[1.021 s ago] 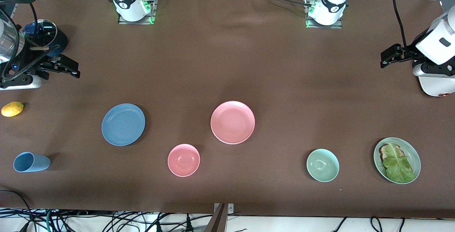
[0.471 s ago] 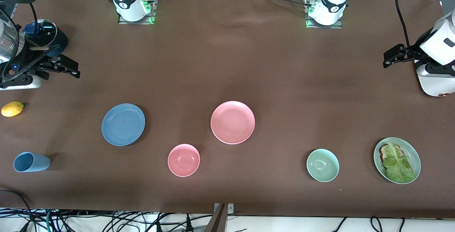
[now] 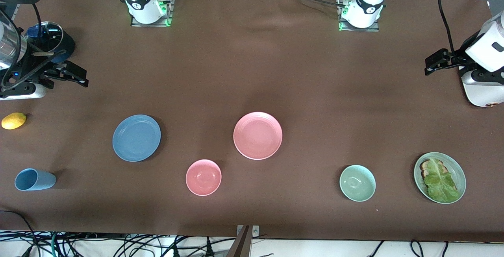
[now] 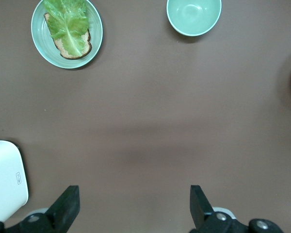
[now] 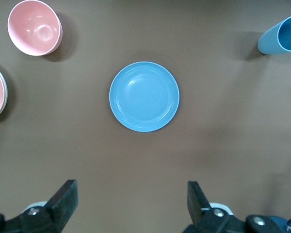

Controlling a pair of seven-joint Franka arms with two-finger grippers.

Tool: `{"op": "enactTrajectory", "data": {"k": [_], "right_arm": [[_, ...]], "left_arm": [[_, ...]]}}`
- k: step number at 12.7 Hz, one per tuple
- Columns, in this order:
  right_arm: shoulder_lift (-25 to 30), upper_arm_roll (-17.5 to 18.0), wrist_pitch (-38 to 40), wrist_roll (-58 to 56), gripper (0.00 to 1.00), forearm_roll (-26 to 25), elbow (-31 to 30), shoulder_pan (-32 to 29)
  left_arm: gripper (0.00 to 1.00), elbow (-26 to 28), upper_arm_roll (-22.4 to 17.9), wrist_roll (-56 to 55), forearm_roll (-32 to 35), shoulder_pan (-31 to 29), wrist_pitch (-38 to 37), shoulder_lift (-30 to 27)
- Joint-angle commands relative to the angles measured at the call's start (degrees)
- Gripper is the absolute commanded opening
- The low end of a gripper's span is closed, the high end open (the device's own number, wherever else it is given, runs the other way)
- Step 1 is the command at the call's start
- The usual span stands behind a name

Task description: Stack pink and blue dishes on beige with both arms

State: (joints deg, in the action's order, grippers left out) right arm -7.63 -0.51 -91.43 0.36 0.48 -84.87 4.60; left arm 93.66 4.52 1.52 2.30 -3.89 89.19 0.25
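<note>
The pink plate point(image 3: 258, 135) lies flat at the middle of the frame on the brown surface point(image 3: 252, 64), and the blue plate point(image 3: 136, 137) lies level with it toward the right arm's end, well apart from it; the right wrist view looks straight down on it. Nothing rests on or covers either plate.

Lower in the frame, between the two plates, sits one pink bowl point(image 3: 203, 177). One blue cup point(image 3: 34, 179) lies on its side in the lower corner at the right arm's end, with one lemon point(image 3: 13, 121) higher up at the frame's edge. Toward the left arm's end stand one pale green bowl point(image 3: 357, 183) and one green plate point(image 3: 440, 178) carrying toast under a lettuce leaf.

The right hand point(image 3: 80, 79) hangs released, fingers spread wide, over bare surface in the upper part of the frame at its own end. The left hand point(image 3: 430, 65) is likewise released and holds nothing, over the surface just beside a white rounded device point(image 3: 482, 93).

Against a second ago, the left hand has drifted slightly toward the frame's edge; every dish lies where it did
</note>
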Motion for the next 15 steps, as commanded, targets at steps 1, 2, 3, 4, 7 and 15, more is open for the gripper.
{"op": "enactTrajectory", "data": {"k": [1,2,3,4,7,15], "right_arm": [[0.3,0.1,-0.4,0.5,1.00,0.0,-0.1,-0.4],[0.3,0.1,-1.0,0.3,1.00,-0.1,0.0,-0.4],[0.3,0.2,-1.5,0.5,1.00,-0.1,0.0,-0.3],[0.3,0.2,-1.5,0.4,1.00,-0.2,0.0,-0.3],[0.3,0.1,-1.5,-0.1,1.00,-0.2,-0.1,-0.5],[-5.3,0.0,-3.5,-0.2,1.00,-1.7,-0.1,-1.4]], "left_arm": [[1.00,0.1,-0.1,0.6,-1.0,-0.1,-0.7,-0.8],[1.00,0.1,-0.1,0.5,-1.0,-0.1,-0.7,-0.8],[1.00,0.1,-0.1,0.6,-1.0,-0.1,-0.8,-0.8],[1.00,0.1,-0.1,0.5,-1.0,-0.1,-0.8,-0.8],[1.00,0.1,-0.1,0.6,-1.0,-0.1,-1.6,-0.8],[1.00,0.1,-0.1,0.5,-1.0,-0.1,-1.6,-0.8]]}}
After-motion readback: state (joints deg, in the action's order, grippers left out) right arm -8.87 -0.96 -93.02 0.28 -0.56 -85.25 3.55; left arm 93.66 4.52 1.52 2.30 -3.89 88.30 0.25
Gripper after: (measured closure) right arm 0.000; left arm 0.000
